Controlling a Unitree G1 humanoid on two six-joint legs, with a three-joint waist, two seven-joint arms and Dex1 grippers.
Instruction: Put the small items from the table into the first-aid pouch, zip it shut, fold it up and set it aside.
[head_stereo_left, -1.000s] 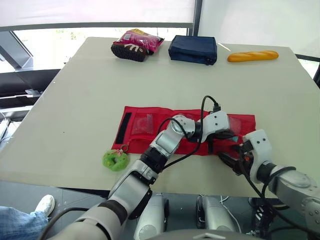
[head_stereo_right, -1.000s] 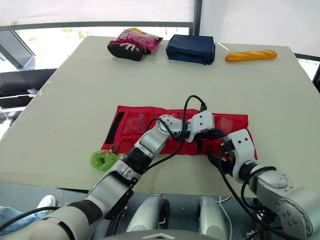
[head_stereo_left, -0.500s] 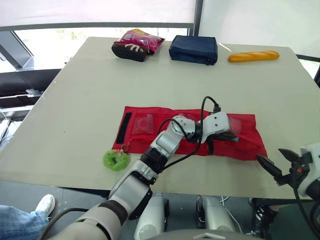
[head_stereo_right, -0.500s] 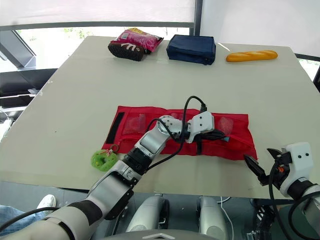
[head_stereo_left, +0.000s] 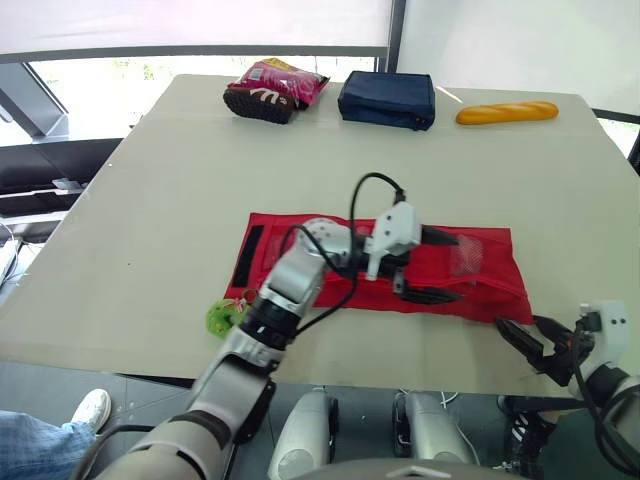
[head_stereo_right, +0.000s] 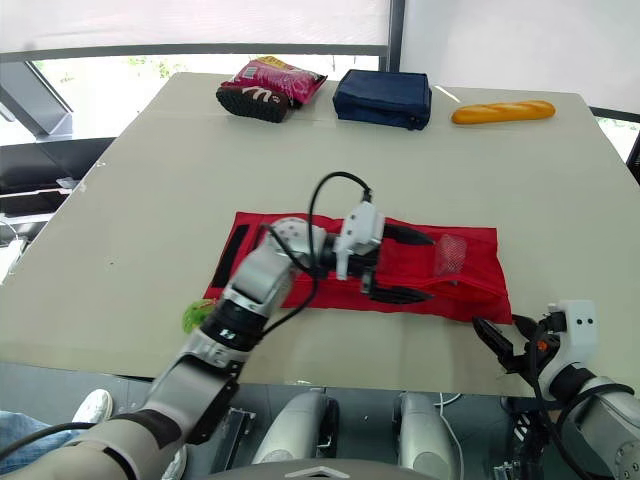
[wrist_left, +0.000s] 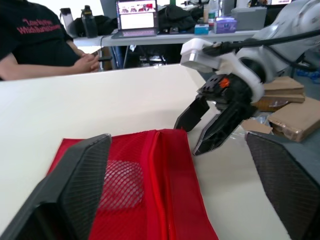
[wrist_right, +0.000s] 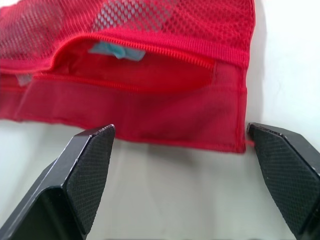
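Left fingers (head_stereo_left: 437, 237) wide apart over the red pouch (head_stereo_left: 495, 295), forearm (head_stereo_left: 290, 285) outstretched.

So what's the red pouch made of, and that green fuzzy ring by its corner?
The red pouch looks like thin woven cloth with a dull, non-shiny finish. Its mesh pockets are netting: you can see the tiny holes. A zip runs along the opening, too fine to tell plastic from metal. The green ring looks soft and fuzzy, maybe plush or yarn, but it's partly hidden, so that's a guess.

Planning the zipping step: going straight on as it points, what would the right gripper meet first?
Likely the red pouch, at its near edge by the open zip; bare table lies before the right gripper, though height is unclear.
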